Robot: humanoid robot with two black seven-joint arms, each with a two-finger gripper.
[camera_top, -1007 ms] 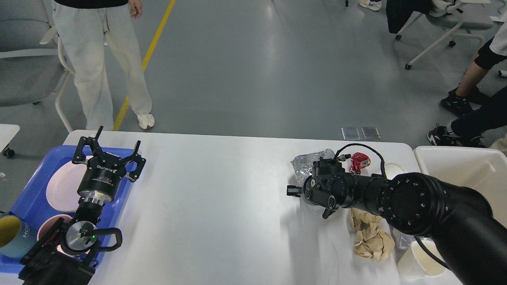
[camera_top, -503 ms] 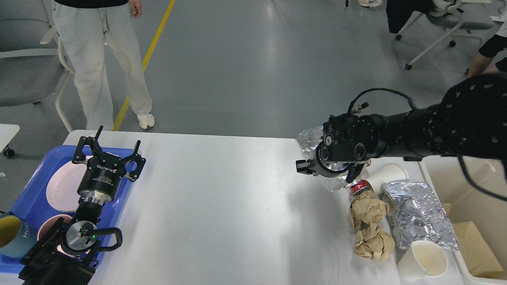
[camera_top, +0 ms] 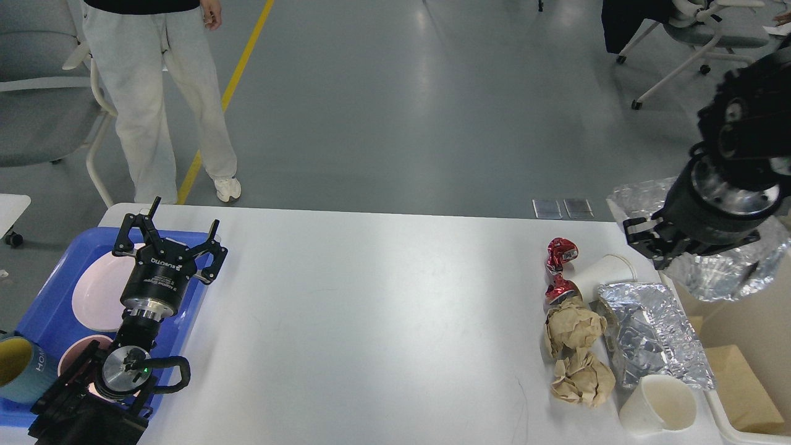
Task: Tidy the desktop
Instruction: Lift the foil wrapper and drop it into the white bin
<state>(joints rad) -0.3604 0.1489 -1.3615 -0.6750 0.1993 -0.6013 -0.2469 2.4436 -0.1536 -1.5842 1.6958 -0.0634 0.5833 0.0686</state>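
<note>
The white desktop (camera_top: 371,309) carries a cluster of rubbish at its right end: two red crushed wrappers (camera_top: 561,250), a tipped paper cup (camera_top: 609,269), a flattened foil bag (camera_top: 655,334), two brown paper balls (camera_top: 575,324) and a white cup (camera_top: 658,402). My right gripper (camera_top: 652,244) hangs past the table's right edge, shut on a crumpled foil wrapper (camera_top: 729,272) that dangles over the cream-white bin (camera_top: 726,420). At the left, my left gripper (camera_top: 180,224) stands open and empty above the blue tray (camera_top: 43,296).
The blue tray holds a pink plate (camera_top: 99,290), a pink bowl (camera_top: 77,361) and a teal mug (camera_top: 18,368). A brown cardboard piece (camera_top: 741,389) lies in the bin. A person (camera_top: 160,93) stands beyond the table's far left corner. Office chairs stand at the far right.
My right arm has lifted the crumpled foil wrapper off the desktop and swung it up and to the right, over the bin. The left arm has stayed still.
</note>
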